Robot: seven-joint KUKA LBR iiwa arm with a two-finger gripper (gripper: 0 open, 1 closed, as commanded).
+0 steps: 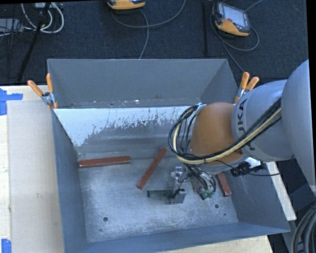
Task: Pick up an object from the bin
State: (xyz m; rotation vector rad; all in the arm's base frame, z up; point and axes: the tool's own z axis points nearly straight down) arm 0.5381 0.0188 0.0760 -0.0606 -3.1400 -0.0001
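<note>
camera view, bin (140,92), brown sticks (104,161), dark bracket (166,194)

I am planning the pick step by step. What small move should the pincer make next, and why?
Probably lower straight down a little: the pincer is over a dark flat angled piece on the floor of the grey metal bin, and the slanted flat brown stick lies apart from it.

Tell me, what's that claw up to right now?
Claw low in bin, right of middle. Dark angled piece right by its tip. Brown stick lying just left, apart.
</note>
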